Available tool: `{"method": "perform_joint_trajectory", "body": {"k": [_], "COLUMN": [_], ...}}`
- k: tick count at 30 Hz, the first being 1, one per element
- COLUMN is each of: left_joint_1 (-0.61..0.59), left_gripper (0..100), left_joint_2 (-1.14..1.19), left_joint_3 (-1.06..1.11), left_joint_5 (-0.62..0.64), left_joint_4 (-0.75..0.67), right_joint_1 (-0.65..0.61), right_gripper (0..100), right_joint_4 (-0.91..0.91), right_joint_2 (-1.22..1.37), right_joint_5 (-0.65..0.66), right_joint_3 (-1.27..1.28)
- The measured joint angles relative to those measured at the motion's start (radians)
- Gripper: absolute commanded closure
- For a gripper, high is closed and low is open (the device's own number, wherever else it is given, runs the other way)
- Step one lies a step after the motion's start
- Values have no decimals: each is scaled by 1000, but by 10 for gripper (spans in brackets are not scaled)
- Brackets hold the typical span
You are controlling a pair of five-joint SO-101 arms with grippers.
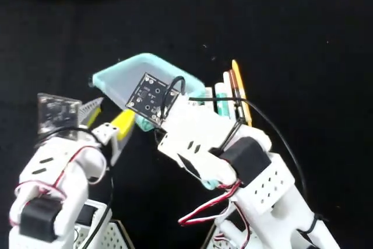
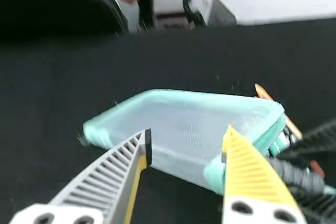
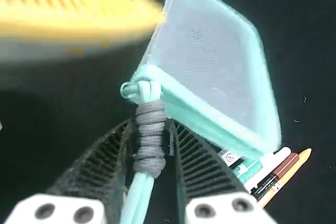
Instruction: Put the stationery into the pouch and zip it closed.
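Right jaws closed on zip cord [image 3: 149, 140], left jaws wide beside pouch [image 2: 199, 124]

The pouch [image 3: 210, 61] is showing pale mint green, its face a fine translucent mesh inside a solid mint border. Between the right gripper's [image 3: 151, 127] black ribbed fingers, a grey braided cord [image 3: 149, 145] is running into mint strands. The left gripper [image 2: 187, 132] is showing one yellow ribbed finger and one grey-white. Just beside the right gripper, pens [image 3: 275, 169] are lying white, brown and orange against the black table [image 1: 303, 27].
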Motion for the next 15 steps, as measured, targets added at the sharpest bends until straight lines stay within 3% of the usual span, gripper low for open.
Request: {"method": "perform_joint_trajectory", "body": {"k": [15], "left_joint_1": [23], "left_gripper": [758], "left_joint_2": [-14], "left_joint_3": [173], "left_joint_5": [2], "left_joint_4": [-37], "right_joint_1": [0], "right_gripper": [986], "right_joint_4": [0], "right_joint_2": [0], "right_joint_5": [21], "right_joint_3": [0]}}
